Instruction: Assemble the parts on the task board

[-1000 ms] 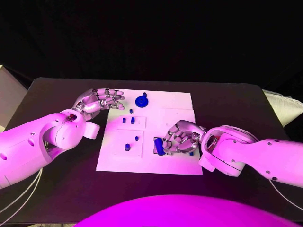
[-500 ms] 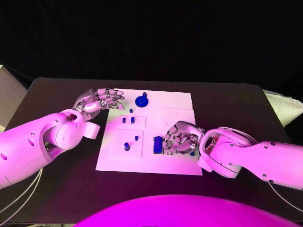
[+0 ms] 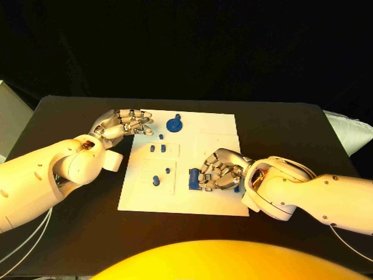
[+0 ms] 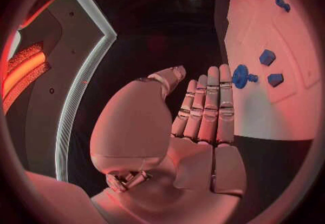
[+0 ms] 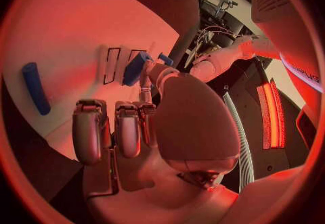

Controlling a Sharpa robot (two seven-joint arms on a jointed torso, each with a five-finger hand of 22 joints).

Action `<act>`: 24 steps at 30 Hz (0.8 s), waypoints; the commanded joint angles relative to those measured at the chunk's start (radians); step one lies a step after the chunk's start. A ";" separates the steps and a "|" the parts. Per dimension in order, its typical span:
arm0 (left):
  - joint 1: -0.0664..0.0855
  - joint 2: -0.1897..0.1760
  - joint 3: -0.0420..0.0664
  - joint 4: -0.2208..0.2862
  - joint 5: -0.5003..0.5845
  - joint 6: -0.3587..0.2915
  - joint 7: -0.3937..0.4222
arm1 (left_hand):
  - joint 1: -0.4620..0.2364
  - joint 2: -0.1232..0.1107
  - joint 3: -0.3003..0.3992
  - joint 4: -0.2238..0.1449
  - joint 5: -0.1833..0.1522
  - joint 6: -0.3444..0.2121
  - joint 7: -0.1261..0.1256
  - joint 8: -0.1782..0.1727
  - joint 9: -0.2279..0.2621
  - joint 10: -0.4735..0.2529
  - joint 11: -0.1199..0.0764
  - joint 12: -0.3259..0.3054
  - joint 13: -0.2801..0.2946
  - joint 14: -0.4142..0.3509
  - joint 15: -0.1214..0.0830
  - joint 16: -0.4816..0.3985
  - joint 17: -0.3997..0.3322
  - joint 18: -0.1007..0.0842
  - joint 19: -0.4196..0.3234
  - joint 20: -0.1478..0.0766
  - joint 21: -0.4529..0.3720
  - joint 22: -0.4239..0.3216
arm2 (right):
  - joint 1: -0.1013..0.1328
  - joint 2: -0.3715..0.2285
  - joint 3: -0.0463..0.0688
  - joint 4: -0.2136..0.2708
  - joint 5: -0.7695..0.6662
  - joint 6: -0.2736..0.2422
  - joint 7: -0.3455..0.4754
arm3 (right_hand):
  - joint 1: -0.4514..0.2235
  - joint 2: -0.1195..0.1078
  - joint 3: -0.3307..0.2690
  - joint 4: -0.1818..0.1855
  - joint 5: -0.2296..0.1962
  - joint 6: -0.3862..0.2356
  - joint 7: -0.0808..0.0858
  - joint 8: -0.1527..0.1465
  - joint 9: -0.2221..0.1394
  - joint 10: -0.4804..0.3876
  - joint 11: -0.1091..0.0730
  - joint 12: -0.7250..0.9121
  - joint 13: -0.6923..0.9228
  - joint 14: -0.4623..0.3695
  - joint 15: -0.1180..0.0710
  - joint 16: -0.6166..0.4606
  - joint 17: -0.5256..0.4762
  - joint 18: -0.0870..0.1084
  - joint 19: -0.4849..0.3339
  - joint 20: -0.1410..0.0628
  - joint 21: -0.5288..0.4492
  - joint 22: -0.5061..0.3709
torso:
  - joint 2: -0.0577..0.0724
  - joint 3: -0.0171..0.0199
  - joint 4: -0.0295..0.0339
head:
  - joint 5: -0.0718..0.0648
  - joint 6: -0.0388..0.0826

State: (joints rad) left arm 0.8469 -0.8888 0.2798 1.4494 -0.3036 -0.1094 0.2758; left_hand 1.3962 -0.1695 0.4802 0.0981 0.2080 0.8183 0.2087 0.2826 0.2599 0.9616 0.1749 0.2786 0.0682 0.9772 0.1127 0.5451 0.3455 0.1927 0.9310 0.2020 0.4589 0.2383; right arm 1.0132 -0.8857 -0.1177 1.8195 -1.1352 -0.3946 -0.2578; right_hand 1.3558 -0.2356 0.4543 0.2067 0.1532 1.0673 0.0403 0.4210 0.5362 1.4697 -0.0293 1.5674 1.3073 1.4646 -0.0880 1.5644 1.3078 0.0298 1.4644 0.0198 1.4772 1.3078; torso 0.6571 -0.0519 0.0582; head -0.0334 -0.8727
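The white task board [image 3: 216,137] lies mid-table. My right hand [image 3: 220,170] hovers low over its near right part, fingers curled down. In the right wrist view its thumb and a finger are beside a small blue cylinder at two outlined slots [image 5: 111,64]. A long blue bar [image 3: 195,178] lies beside that hand, also seen as the bar [image 5: 35,94]. My left hand [image 3: 123,123] hovers at the board's far left corner with straight fingers [image 4: 206,105] and holds nothing. A round blue knob [image 3: 175,124] stands near it.
Small blue pieces sit in the board's left half: a pair [image 3: 157,149], one [image 3: 161,136] above them, and two [image 3: 156,180] nearer me. The left wrist view shows a blue gear-like part [image 4: 240,77] and blocks [image 4: 267,57]. Black table [image 3: 287,128] surrounds the board.
My right hand has barely moved. The left hand has stayed where it was.
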 commanded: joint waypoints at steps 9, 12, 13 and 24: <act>0.000 0.000 0.001 0.002 0.000 0.015 0.004 | -0.002 0.008 0.000 0.008 0.003 -0.006 0.036 0.006 -0.001 -0.006 0.002 0.005 0.001 -0.009 0.000 -0.003 0.001 -0.014 -0.004 0.002 -0.005 -0.001 | -0.001 0.001 0.001 0.015 0.004 -0.017 0.063 | -0.051 -0.017 -0.048 0.018 -0.022 0.004 0.001 0.013 0.006 0.101 0.000 0.003 0.263 0.106 -0.004 0.006 0.262 -0.011 0.085 -0.006 0.001 0.223 | 0.000 -0.0002 0.0006 | 0.004 0.000; 0.000 0.000 0.001 0.001 0.000 0.015 0.003 | -0.002 0.008 0.000 0.008 0.003 -0.006 0.036 0.006 -0.001 -0.006 0.002 0.005 0.001 -0.009 0.000 -0.003 0.001 -0.014 -0.004 0.002 -0.005 -0.001 | -0.001 0.010 0.001 0.008 -0.037 -0.028 0.044 | -0.048 -0.018 -0.055 0.016 -0.030 0.005 0.000 0.015 0.007 0.101 -0.001 0.003 0.263 0.106 -0.004 0.006 0.261 -0.011 0.085 -0.006 0.002 0.224 | 0.000 -0.0002 0.0005 | 0.004 0.000; 0.000 0.000 0.001 0.002 0.000 0.016 0.003 | -0.002 0.008 0.000 0.008 0.003 -0.006 0.036 0.006 -0.001 -0.006 0.002 0.005 0.001 -0.009 0.000 -0.003 0.001 -0.014 -0.004 0.002 -0.005 -0.001 | -0.001 0.014 0.001 0.004 -0.051 -0.032 0.038 | -0.042 -0.015 -0.059 0.013 -0.042 0.005 -0.001 0.018 0.009 0.101 -0.002 0.003 0.263 0.106 -0.005 0.005 0.261 -0.011 0.085 -0.007 0.001 0.224 | 0.000 -0.0001 0.0003 | 0.004 0.000; -0.001 0.000 0.001 0.002 0.000 0.019 0.002 | -0.002 0.009 0.001 0.009 0.003 -0.007 0.036 0.007 -0.001 -0.008 0.002 0.006 0.001 -0.010 0.000 -0.004 0.003 -0.014 -0.003 0.002 -0.006 -0.002 | -0.007 0.056 0.000 -0.023 -0.163 -0.021 0.004 | 0.042 0.022 -0.016 -0.035 -0.095 0.006 -0.006 0.018 0.000 0.101 -0.007 0.003 0.263 0.105 -0.009 0.005 0.260 -0.011 0.086 -0.010 0.002 0.225 | 0.001 -0.0010 0.0010 | 0.006 0.000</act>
State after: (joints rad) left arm 0.8465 -0.8898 0.2798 1.4495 -0.3036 -0.1079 0.2743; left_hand 1.3962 -0.1695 0.4830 0.1009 0.2080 0.8184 0.2087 0.2871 0.2599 0.9616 0.1749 0.2786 0.0682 0.9772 0.1127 0.5451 0.3475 0.1928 0.9310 0.2019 0.4590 0.2372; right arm 1.0090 -0.8338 -0.1172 1.7995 -1.2262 -0.4268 -0.2416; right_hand 1.3934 -0.2141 0.4322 0.1714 0.0601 1.0691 0.0385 0.4371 0.5366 1.4661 -0.0328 1.5673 1.3080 1.4685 -0.0916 1.5644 1.3076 0.0298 1.4680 0.0162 1.4772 1.3075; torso 0.6573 -0.0522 0.0594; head -0.0289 -0.8727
